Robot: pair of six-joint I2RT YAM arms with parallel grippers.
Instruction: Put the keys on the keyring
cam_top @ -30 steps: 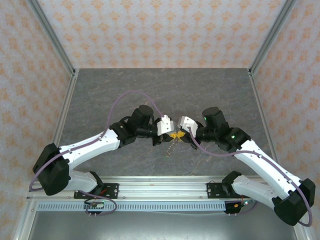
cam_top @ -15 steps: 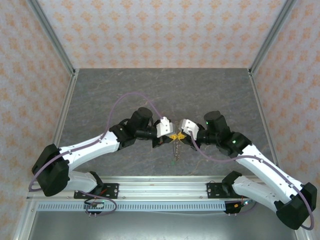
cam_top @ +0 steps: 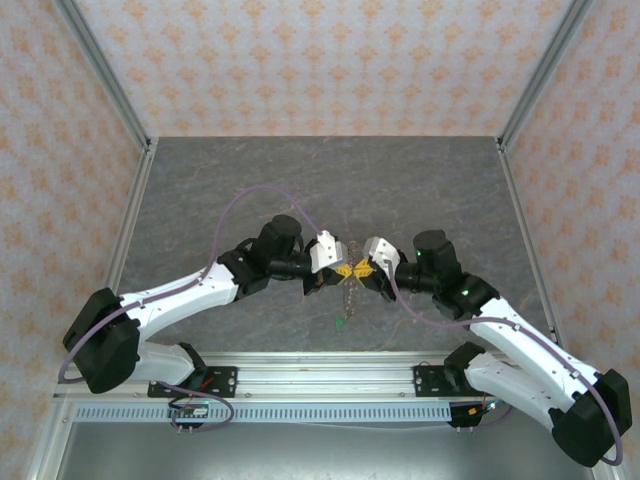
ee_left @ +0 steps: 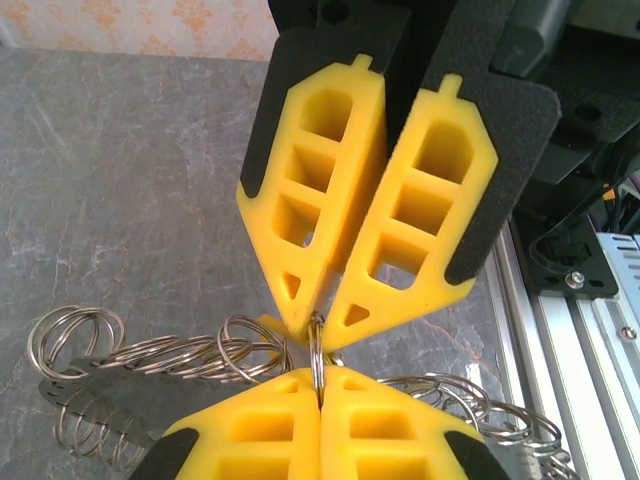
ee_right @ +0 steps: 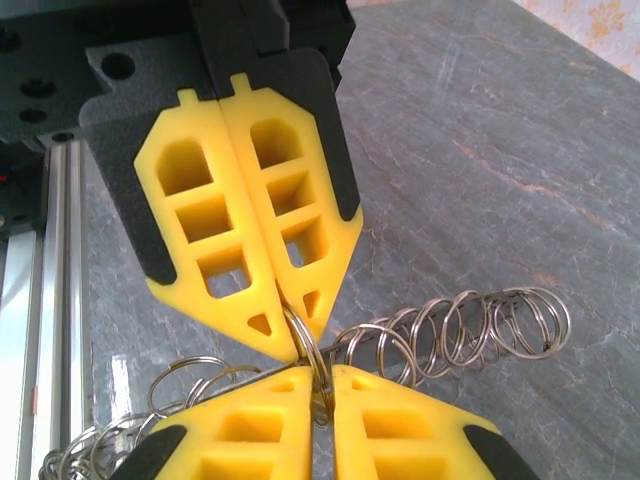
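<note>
Tools meet tip to tip above the middle of the grey, stone-veined worktop [cam_top: 200,190]. Left tool [ee_left: 320,392] is closed, nipping one thin wire ring of the keyring [ee_left: 170,355]. Right tool [ee_left: 316,318] faces it, tips slightly apart around the same ring, the fingers behind them splaying in a narrow V. The pads [ee_left: 265,430] are hard yellow plastic, hollow-celled and wedge-shaped, with black backing. The keyring reads close up as a run of linked split rings in bright steel, coil-like and loose, trailing to both sides of the pinch. From above, the strand falls towards the near edge and ends in a small green tag [cam_top: 340,322]. Whether any keys are in view can't be made out. The left tool's pinch probably steadies or spreads that one ring for threading. Slick wire on hard pads is likely to slip or twist.
</note>
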